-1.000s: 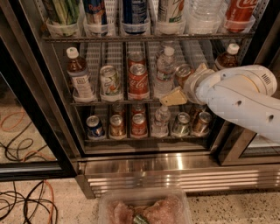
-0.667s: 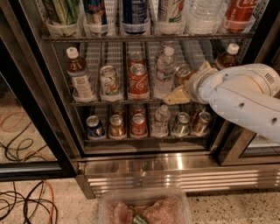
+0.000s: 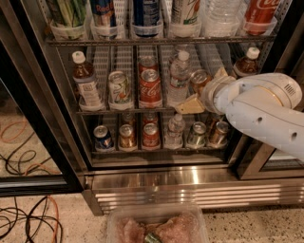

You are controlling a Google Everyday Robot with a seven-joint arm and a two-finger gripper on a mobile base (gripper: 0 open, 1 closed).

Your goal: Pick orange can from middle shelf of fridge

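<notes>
Nearly nothing has shifted since the earlier frames: the white arm (image 3: pixel 266 111) and its claw (image 3: pixel 205 88) hold the same station at the right of the middle shelf (image 3: pixel 128 111) in the fridge (image 3: pixel 42 109).

1. Claw state: spread. One tan finger (image 3: pixel 190 105) lies at the shelf's front edge, low and left of the orange can (image 3: pixel 199 79). The other shows up and right of it. I cannot tell whether either touches the can.
2. Target position: the orange can stands upright on the middle shelf, between the clear water bottle (image 3: pixel 179 78) on its left and a white-capped brown bottle (image 3: pixel 246 64) on its right. Its label is not readable.
3. Neighbours, leftward: a red Coca-Cola can (image 3: pixel 150 88) with white script, a white-and-green can (image 3: pixel 119 88), and a brown bottle (image 3: pixel 86 81) with small unreadable print.
4. Top shelf: a red Coca-Cola can (image 3: pixel 259 14) at far right; a blue can (image 3: pixel 103 10) reading "Red".
5. Lower shelf: mixed cans (image 3: pixel 127 136), labels illegible.
</notes>
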